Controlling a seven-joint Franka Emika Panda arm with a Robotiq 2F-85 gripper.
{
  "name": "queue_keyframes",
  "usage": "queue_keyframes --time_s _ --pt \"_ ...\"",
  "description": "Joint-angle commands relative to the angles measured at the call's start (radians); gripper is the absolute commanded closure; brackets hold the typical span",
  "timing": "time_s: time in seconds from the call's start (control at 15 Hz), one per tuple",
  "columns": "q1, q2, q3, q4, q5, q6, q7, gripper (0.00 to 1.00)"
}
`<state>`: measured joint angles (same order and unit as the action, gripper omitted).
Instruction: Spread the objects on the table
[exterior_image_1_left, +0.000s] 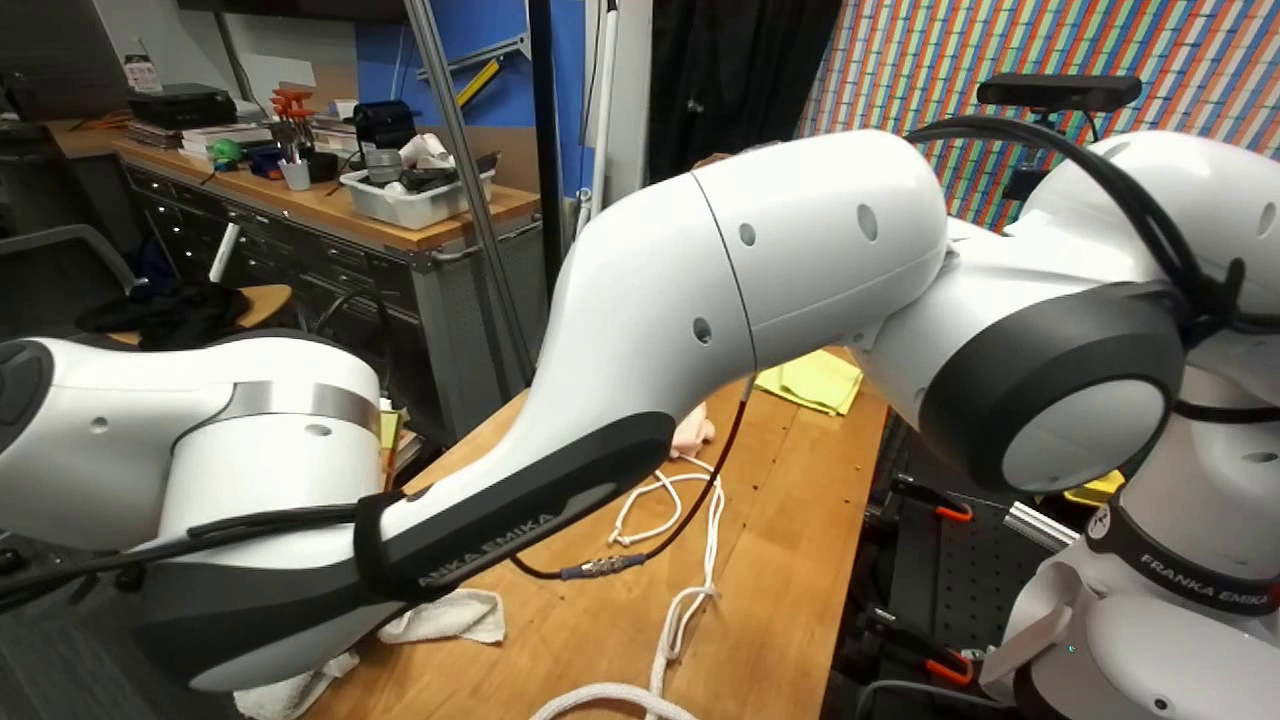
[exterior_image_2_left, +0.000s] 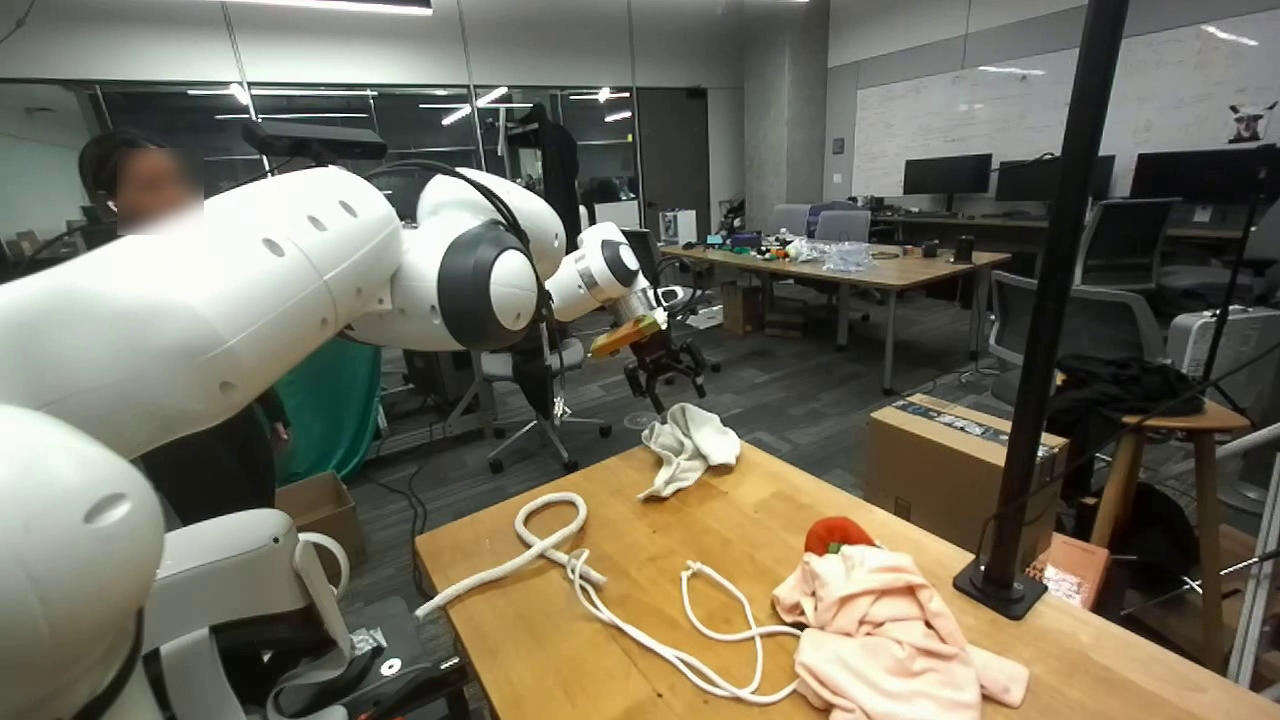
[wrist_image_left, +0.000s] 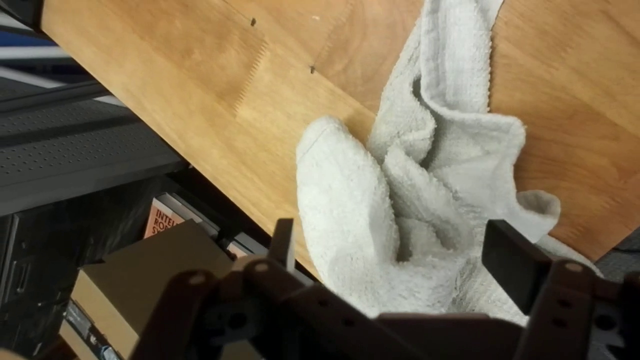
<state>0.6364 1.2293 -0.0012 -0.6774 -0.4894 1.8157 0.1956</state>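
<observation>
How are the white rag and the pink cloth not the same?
The rag is whitish; the pink cloth is pale pink. The rag is close to the pincer; the pink cloth is farther away. A red thing peeks out beside the pink cloth; none shows by the rag. Both lie crumpled on the table.

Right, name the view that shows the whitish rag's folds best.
Wrist view: the whitish rag appears largest and most detailed there, though cropped. Both exterior views show it smaller, and in an exterior view the arm partly hides it.
</observation>
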Motion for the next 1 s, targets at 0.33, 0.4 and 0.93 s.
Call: queue_keyframes --time_s 0.33,0.4,0.93 --pt "-0.059 -0.053 0.007 -0.047 0.014 -0.049 -0.01 0.0" --pt "-0.075 -0.065 0.01 -0.067 0.015 -0.038 -0.017 0.0" --pt "-0.269 -0.233 0.041 -0.381 0.031 0.11 -0.098 0.0"
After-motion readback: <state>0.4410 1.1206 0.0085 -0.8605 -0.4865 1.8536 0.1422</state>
